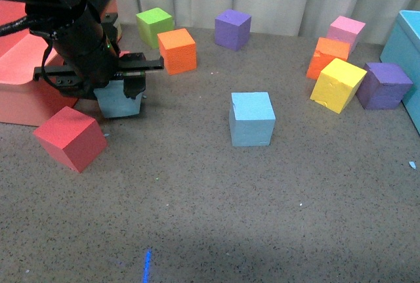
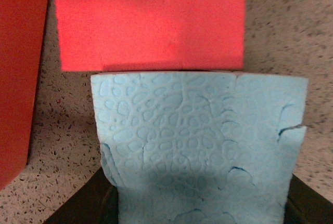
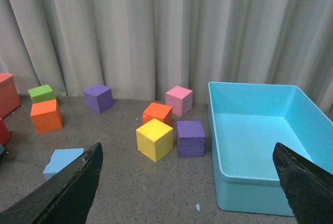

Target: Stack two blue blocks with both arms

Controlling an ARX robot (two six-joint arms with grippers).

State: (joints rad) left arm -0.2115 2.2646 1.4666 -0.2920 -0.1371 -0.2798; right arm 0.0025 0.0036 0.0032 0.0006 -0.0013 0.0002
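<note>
**Light, soft foam: grip flat faces, go easy**

On the grey desk (image 1: 216,217), the left pincer (image 1: 120,87) was clenched on the first blue block (image 1: 117,104) toward the left edge, near a red cube (image 1: 70,138). The right pincer (image 3: 186,151) gaped wide, w/ nothing in it. The second blue block (image 1: 252,119) sat free approx mid-desk. Judged: both v. light, squashy; pitted faces grippy, edges chip-prone, so take opposite flat faces at mid-height w/ gentle squeeze.
</note>
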